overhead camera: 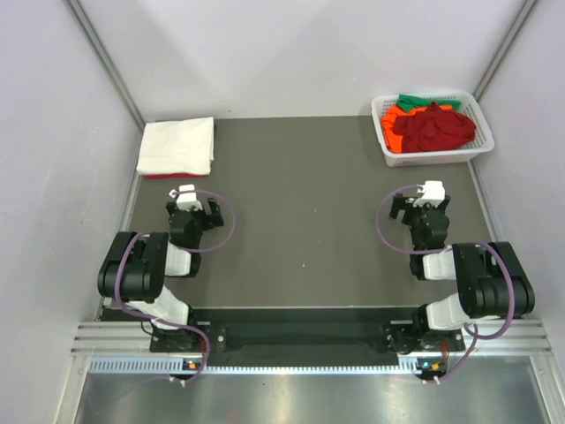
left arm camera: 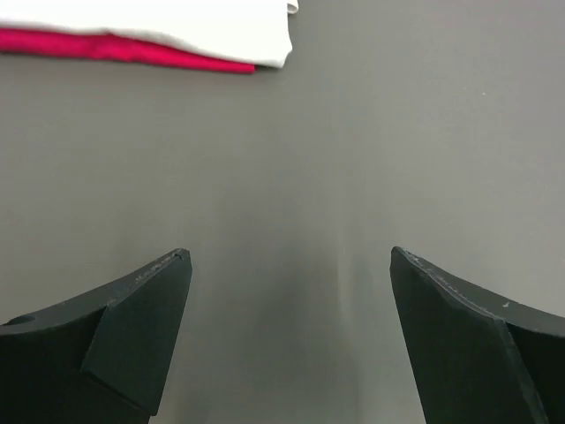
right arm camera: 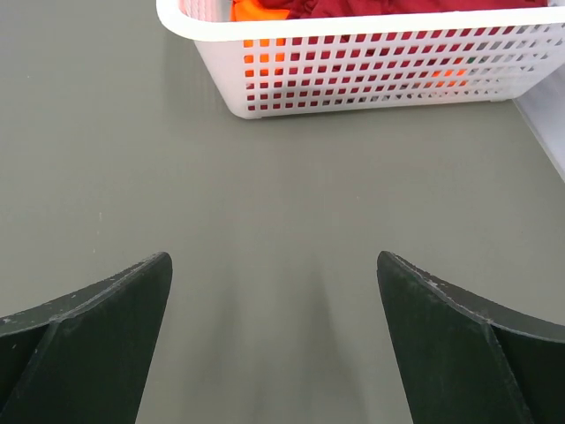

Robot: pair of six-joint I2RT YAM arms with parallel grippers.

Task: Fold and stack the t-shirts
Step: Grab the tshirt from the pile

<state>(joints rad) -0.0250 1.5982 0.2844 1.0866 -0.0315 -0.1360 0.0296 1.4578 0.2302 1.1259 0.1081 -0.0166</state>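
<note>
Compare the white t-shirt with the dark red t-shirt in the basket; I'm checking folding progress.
The white t-shirt lies folded flat; the dark red t-shirt is crumpled. The white t-shirt tops a red garment on the table; the dark red t-shirt sits in the basket. Neither is held.

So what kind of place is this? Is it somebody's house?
Probably a robot lab test booth, not a house: plain walls box in a dark table, two robot arms are bolted at its near edge, and a basket holds t-shirts.
</note>
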